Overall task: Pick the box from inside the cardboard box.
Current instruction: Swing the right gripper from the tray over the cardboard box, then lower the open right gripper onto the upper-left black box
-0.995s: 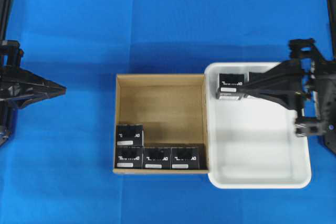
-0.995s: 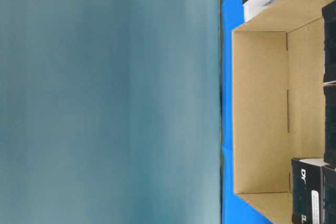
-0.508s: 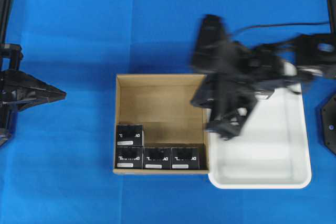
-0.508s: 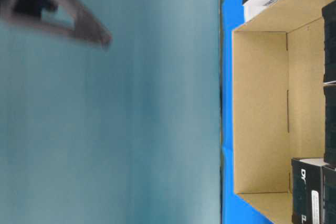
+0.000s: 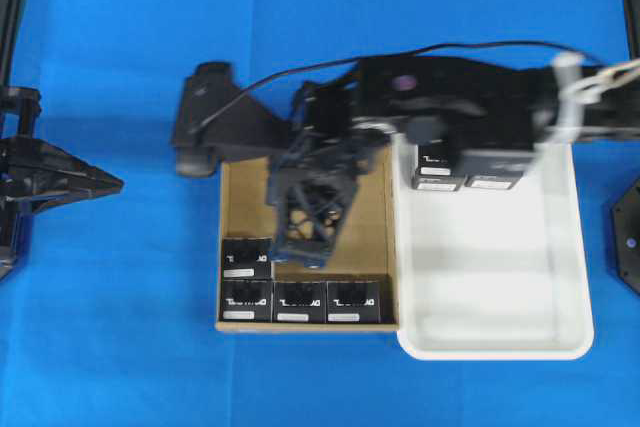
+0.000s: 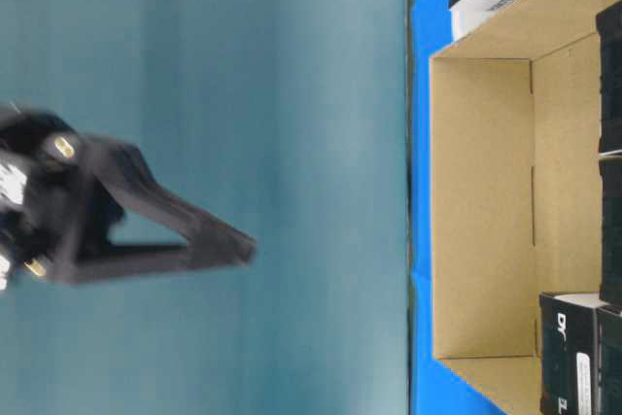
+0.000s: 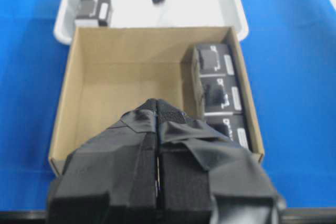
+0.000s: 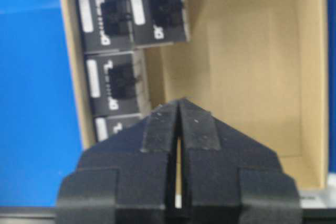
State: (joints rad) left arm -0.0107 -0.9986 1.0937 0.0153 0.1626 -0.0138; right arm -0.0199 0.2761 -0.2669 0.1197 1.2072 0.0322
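Cardboard box (image 5: 306, 172) with four black boxes, centre of the overhead frame.

My right gripper (image 5: 300, 252), jaws together and empty, hangs over the carton; one box (image 5: 247, 257) sits at its lower left above a row of three. White tray (image 5: 500, 297) right, two cartons. My left gripper (image 5: 105, 184), closed, rests far left.

The surface (image 5: 120, 327) was vivid blue. The cardboard box (image 5: 250, 187) was plain brown; each box (image 5: 246, 257) inside was black with white lettering and a white label strip. The tray (image 5: 500, 287) was white. Both hands were black.
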